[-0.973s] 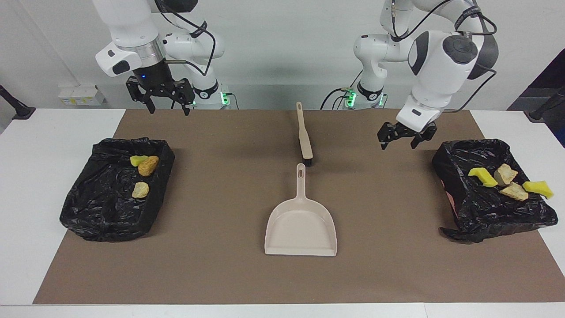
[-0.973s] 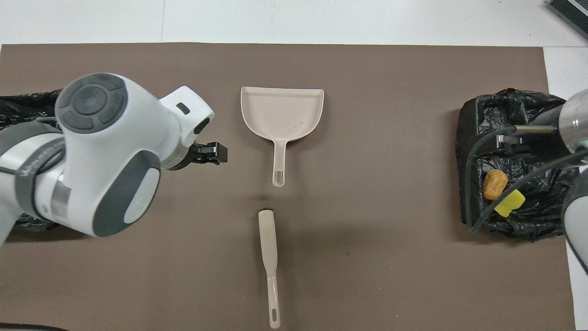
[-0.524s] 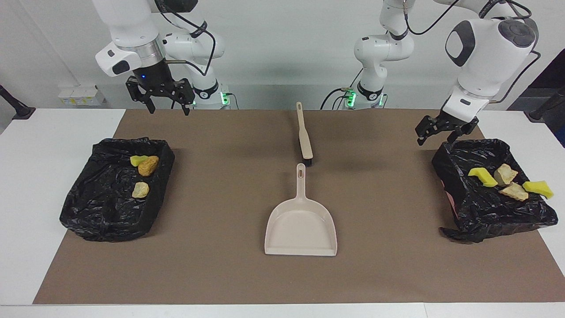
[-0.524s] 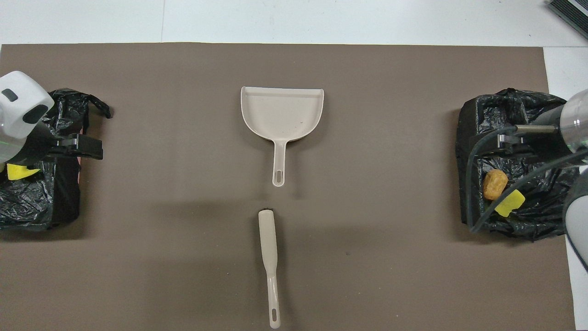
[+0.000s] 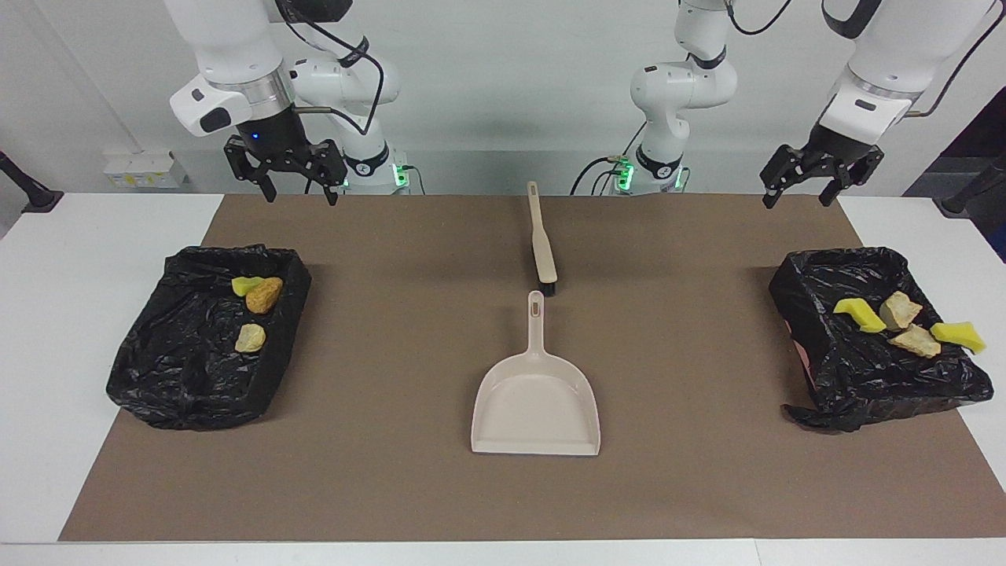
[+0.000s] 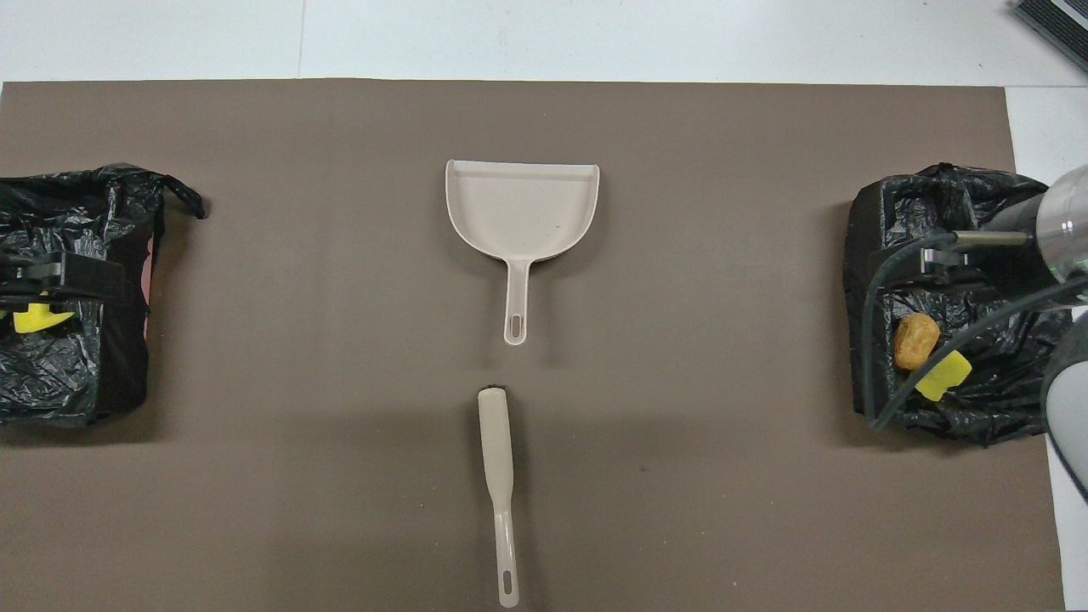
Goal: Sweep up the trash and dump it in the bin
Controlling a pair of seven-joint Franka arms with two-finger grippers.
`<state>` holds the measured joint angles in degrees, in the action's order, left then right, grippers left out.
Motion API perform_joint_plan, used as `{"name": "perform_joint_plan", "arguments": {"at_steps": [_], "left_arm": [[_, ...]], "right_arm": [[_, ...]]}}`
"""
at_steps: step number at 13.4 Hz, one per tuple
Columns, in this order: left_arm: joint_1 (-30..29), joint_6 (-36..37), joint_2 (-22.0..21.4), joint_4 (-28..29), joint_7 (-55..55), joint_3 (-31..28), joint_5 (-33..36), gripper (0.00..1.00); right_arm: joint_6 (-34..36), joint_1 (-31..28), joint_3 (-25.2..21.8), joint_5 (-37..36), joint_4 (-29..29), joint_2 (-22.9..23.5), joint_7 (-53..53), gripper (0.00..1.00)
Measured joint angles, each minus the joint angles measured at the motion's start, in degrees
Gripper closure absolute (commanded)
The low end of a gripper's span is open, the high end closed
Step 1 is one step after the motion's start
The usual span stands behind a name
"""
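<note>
My left gripper (image 5: 812,177) has pulled back from the mat's middle and hangs up near my base, jaws wide, empty. My right gripper (image 5: 299,174) waits open, empty. That reads as finished: all trash (image 5: 908,322) lies in two crinkly black-lined bins (image 5: 809,314), flanking the dustpan (image 5: 536,401); spongy yellow wedges, crusty tan lumps. The brush (image 5: 542,248) is rigid beige plastic.

Overhead, the bin (image 6: 81,340) at the left arm's end runs off the picture's edge, its trash (image 6: 38,318) half covered by the left gripper (image 6: 64,276); the right arm's cables and body hide much of the other bin (image 6: 952,204)
</note>
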<state>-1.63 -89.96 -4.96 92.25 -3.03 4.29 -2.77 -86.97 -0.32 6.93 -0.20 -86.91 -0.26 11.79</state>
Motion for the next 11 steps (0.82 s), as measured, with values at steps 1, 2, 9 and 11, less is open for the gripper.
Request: {"name": "perform_joint_plan", "arguments": {"at_steps": [1, 2, 9, 11], "left_arm": [[0.0, 0.1, -0.1, -0.6, 0.0, 0.0, -0.6, 0.0], [-0.1, 0.1, -0.2, -0.9, 0.0, -0.1, -0.8, 0.0], [-0.1, 2.9, -1.6, -1.2, 0.0, -0.2, -0.9, 0.0], [-0.1, 3.4, -1.8, -1.1, 0.0, -0.2, -0.9, 0.0]], "right_arm": [[0.0, 0.0, 0.0, 0.0, 0.0, 0.0, 0.0, 0.0], [0.0, 0.0, 0.0, 0.0, 0.0, 0.0, 0.0, 0.0], [0.0, 0.0, 0.0, 0.0, 0.0, 0.0, 0.0, 0.0], [0.0, 0.0, 0.0, 0.0, 0.0, 0.0, 0.0, 0.0]]}}
